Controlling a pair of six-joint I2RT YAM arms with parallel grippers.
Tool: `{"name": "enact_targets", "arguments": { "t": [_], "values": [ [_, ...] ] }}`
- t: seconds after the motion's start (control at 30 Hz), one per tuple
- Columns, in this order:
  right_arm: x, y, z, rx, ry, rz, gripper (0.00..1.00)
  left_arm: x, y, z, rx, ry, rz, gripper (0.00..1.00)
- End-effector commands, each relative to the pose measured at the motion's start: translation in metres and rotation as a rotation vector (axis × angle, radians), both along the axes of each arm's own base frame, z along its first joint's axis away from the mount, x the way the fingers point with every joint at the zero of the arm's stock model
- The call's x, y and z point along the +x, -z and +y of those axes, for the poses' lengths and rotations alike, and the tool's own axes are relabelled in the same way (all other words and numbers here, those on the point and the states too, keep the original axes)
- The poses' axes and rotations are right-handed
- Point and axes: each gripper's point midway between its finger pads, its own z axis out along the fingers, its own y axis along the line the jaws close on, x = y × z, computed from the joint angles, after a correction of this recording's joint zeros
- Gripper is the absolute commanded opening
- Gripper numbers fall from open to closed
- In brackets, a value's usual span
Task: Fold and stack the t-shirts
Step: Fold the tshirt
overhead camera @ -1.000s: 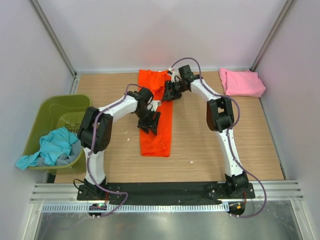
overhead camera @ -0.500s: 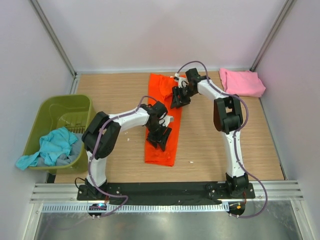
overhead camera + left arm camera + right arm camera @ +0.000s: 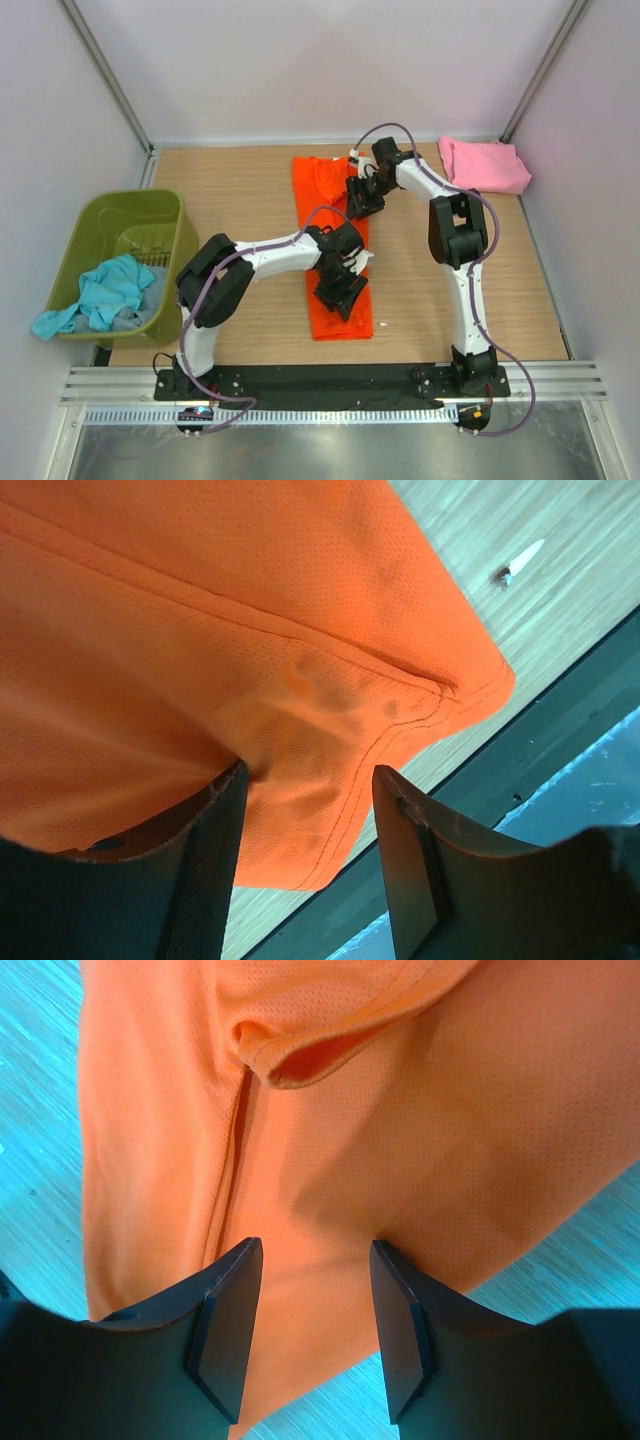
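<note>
Orange t-shirt (image 3: 318,200) lies long and flat in the middle of the wooden table (image 3: 230,190); a pink t-shirt (image 3: 485,165) sits folded at the far right. Left gripper (image 3: 305,780), part open, presses on the orange cloth toward its near end; right gripper (image 3: 310,1255), part open, presses on it toward the far end.

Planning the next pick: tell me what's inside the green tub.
A crumpled teal t-shirt fills the near part of the tub, one corner spilling over its rim. Greyish cloth peeks out beside it. Anything beneath the teal shirt is covered.
</note>
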Motion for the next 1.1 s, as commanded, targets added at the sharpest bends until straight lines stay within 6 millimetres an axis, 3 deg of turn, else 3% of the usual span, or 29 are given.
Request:
{"name": "enact_targets", "arguments": {
  "t": [0.0,0.03,0.07,0.1,0.13,0.17,0.2,0.27,0.33,0.37,0.4,0.43,0.47,0.5,0.53,0.57,0.6,0.63,0.7,0.73,0.83,0.93,1.07],
  "values": [
    [0.009,-0.028,-0.018,-0.061,0.002,-0.104,0.53,0.012,-0.007,0.009,0.047,-0.014,-0.086,0.55],
    [0.009,-0.035,-0.021,-0.06,0.008,-0.114,0.53,0.016,-0.03,0.008,0.008,-0.016,-0.138,0.57],
    [0.006,-0.06,-0.023,-0.048,0.023,-0.153,0.53,0.018,-0.041,0.012,0.007,-0.014,-0.169,0.58],
    [0.003,-0.072,-0.025,-0.042,0.035,-0.171,0.53,0.024,-0.055,0.017,0.007,-0.02,-0.231,0.59],
    [0.003,-0.09,-0.026,-0.028,0.053,-0.209,0.53,0.029,-0.082,0.019,-0.034,-0.028,-0.296,0.63],
    [-0.009,-0.091,-0.029,-0.025,0.068,-0.193,0.53,0.032,-0.102,0.02,-0.062,-0.031,-0.338,0.65],
    [-0.016,-0.125,-0.029,0.01,0.108,-0.24,0.54,0.035,-0.114,0.027,-0.055,-0.043,-0.375,0.67],
    [-0.043,-0.144,-0.032,0.049,0.208,-0.192,0.54,0.041,-0.155,0.033,-0.125,-0.104,-0.443,0.78],
    [-0.063,-0.147,-0.033,0.084,0.277,-0.128,0.54,0.051,-0.173,0.041,-0.134,-0.279,-0.456,0.78],
    [-0.084,-0.13,-0.036,0.082,0.317,-0.044,0.54,0.058,-0.174,0.054,-0.128,-0.399,-0.443,0.78],
    [-0.097,-0.142,-0.03,0.158,0.393,0.018,0.54,0.062,-0.173,0.055,-0.157,-0.457,-0.418,0.77],
    [-0.122,-0.117,-0.031,0.159,0.432,0.13,0.54,0.054,-0.168,0.052,-0.189,-0.502,-0.335,0.75],
    [-0.137,-0.109,-0.029,0.182,0.463,0.2,0.54,0.059,-0.161,0.062,-0.182,-0.553,-0.311,0.74],
    [-0.147,-0.114,-0.021,0.257,0.524,0.276,0.54,0.053,-0.136,0.072,-0.139,-0.582,-0.26,0.73],
    [-0.171,-0.088,-0.025,0.232,0.55,0.369,0.54,0.053,-0.126,0.075,-0.139,-0.642,-0.212,0.73],
    [-0.182,-0.081,-0.024,0.224,0.553,0.39,0.54,0.058,-0.118,0.086,-0.143,-0.706,-0.177,0.72],
    [-0.189,-0.079,-0.027,0.218,0.559,0.381,0.54,0.046,-0.091,0.097,-0.103,-0.745,-0.098,0.71],
    [-0.207,-0.061,-0.033,0.185,0.575,0.433,0.54,0.046,-0.086,0.094,-0.137,-0.77,-0.059,0.7],
    [-0.225,-0.05,-0.037,0.165,0.588,0.478,0.54,0.032,-0.059,0.103,-0.113,-0.848,0.028,0.71],
    [-0.24,-0.04,-0.041,0.15,0.594,0.513,0.54,0.032,-0.055,0.099,-0.14,-0.879,0.049,0.71],
    [-0.265,-0.021,-0.047,0.11,0.602,0.579,0.54,0.018,-0.032,0.102,-0.131,-0.925,0.111,0.71],
    [-0.282,-0.007,-0.05,0.089,0.614,0.632,0.54,0.015,-0.022,0.098,-0.156,-0.953,0.15,0.71],
    [-0.292,0.002,-0.044,0.082,0.6,0.66,0.54,0.016,-0.011,0.096,-0.142,-0.978,0.176,0.7]
  ]
}}
